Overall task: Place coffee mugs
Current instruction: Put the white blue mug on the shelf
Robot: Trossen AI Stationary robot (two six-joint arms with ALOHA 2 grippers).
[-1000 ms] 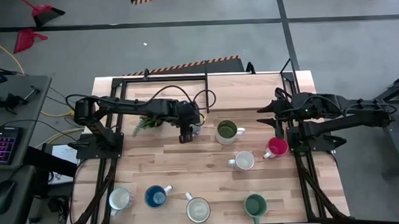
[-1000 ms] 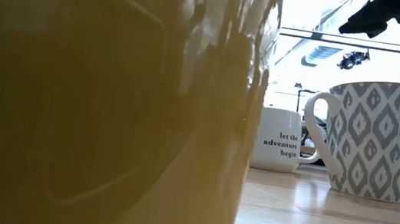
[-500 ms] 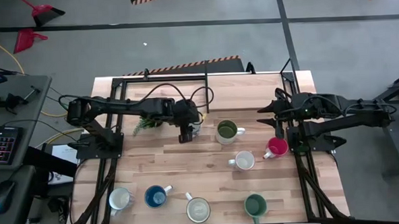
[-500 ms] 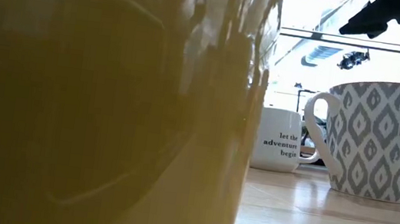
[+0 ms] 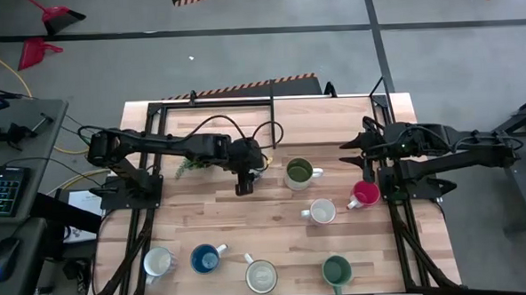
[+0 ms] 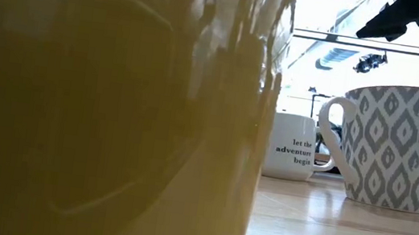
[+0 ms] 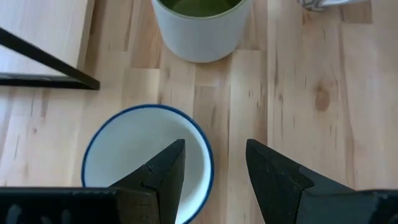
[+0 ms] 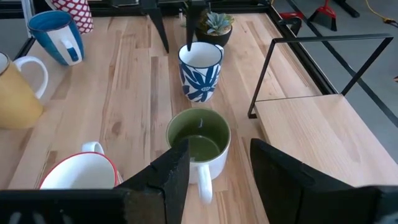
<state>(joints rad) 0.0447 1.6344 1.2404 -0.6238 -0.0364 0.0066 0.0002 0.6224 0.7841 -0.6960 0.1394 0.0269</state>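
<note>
One blue-patterned mug (image 8: 200, 71) stands upright near the counter's (image 5: 204, 221) far edge, directly below the left gripper (image 7: 214, 171); its spread fingers straddle the rim's wall. Well apart, the right gripper (image 8: 217, 168), also spread, waits near the right edge.

The left gripper (image 7: 214, 180) is straddling the blue-rimmed mug's (image 7: 127, 155) wall, its fingers spread. The green-lined mug (image 5: 298, 173) is standing just beside it, blocking that side. A black frame (image 5: 272, 107) is crossing the table's (image 5: 275, 227) far edge. Bare wood is lying open mid-table, between these and the near row of mugs (image 5: 261, 275).
</note>
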